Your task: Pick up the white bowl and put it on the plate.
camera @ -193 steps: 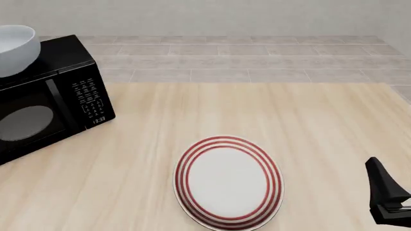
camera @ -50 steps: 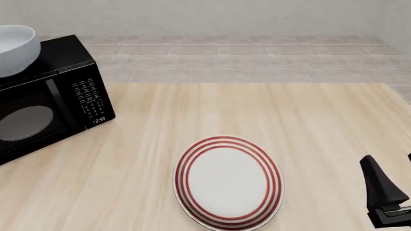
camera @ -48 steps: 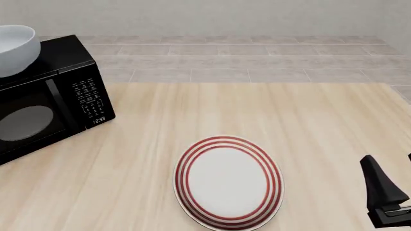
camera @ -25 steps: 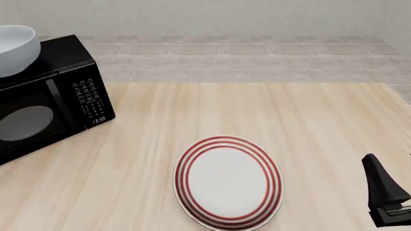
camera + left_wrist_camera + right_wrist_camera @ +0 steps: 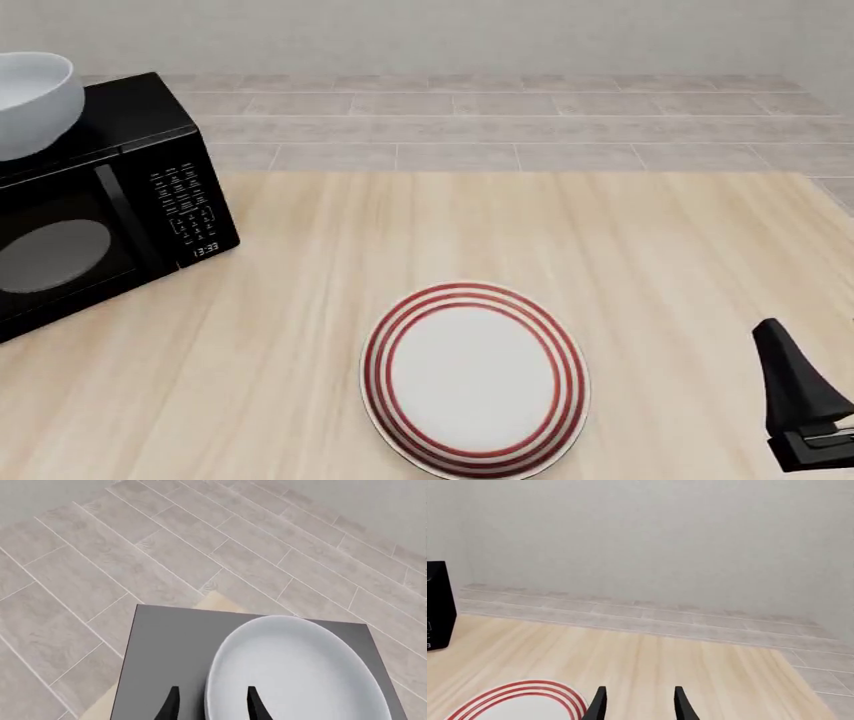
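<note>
Glossy white bowl (image 5: 30, 103) sits on top of black microwave (image 5: 100, 200), far left on surface (image 5: 534, 230). Left end effector (image 5: 210, 707) hovers above bowl (image 5: 297, 672), fingers parted, one tip over bowl's rim, holding nothing. Plate (image 5: 477, 377) with red rings lies flat at near centre, well apart from bowl. Right end effector (image 5: 637, 706) at near right, beside plate (image 5: 520, 700), fingers parted, empty.

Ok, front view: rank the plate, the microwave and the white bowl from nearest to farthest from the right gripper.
1. The plate, on the table just left of the right gripper.
2. The microwave, at the table's far left.
3. The white bowl, on top of the microwave at the left edge.
</note>
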You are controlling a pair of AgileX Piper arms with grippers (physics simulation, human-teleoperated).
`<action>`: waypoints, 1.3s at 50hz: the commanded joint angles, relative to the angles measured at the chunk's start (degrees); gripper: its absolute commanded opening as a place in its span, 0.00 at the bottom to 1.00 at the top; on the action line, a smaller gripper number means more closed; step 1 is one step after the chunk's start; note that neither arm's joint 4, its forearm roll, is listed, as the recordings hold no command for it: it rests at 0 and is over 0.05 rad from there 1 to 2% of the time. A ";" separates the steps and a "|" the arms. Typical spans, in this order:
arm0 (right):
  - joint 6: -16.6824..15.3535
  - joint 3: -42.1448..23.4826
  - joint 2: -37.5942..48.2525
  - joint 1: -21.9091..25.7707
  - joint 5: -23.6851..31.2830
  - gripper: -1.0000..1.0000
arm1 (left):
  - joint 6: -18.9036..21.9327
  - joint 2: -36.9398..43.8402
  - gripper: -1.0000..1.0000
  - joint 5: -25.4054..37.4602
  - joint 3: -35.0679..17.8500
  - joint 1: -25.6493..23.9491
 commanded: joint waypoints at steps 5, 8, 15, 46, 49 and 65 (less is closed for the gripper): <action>-0.05 -0.15 0.00 0.06 0.10 1.00 | 0.27 1.38 1.00 -1.35 1.25 -0.69; -0.12 -0.48 0.00 0.34 0.26 1.00 | 0.28 1.35 0.00 -1.40 1.92 1.07; -0.15 -0.98 0.00 0.61 0.49 1.00 | 1.06 1.13 0.00 -2.69 3.03 1.83; -0.51 -0.46 0.00 0.51 0.40 1.00 | -9.11 -15.14 0.00 3.22 4.89 -11.62; -0.46 -0.52 0.00 0.48 0.47 1.00 | -9.24 -18.03 0.00 3.33 6.52 -14.15; -0.35 -0.68 0.00 0.54 0.16 1.00 | -3.41 -29.60 0.00 2.53 14.74 -26.49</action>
